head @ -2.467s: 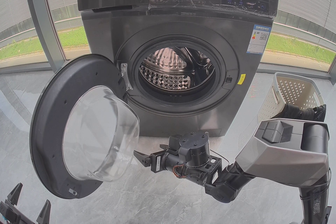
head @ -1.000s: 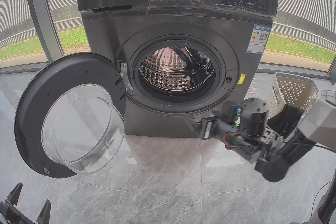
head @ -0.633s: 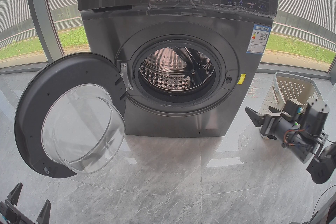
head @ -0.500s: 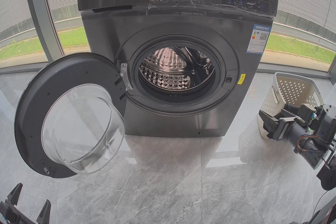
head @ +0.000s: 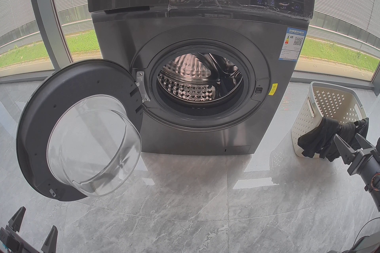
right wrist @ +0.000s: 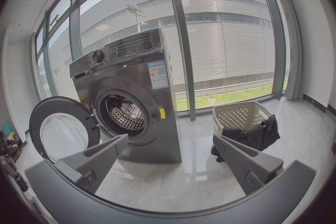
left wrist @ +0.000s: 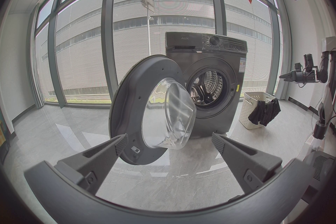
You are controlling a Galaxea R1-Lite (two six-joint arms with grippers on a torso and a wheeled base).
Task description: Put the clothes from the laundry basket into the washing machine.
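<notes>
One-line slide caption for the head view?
Washing machine door open; dark clothes draped over laundry basket rim, open right gripper nearby.

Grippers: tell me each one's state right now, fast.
Left gripper: open, holding nothing.
Right gripper: open, holding nothing.

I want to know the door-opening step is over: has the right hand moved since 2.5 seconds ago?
Yes. The right hand swung rightward, from in front of the washing machine to beside the laundry basket, near the dark clothes.

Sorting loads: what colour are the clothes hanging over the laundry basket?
The clothes are black, clearest in right wrist view.
</notes>
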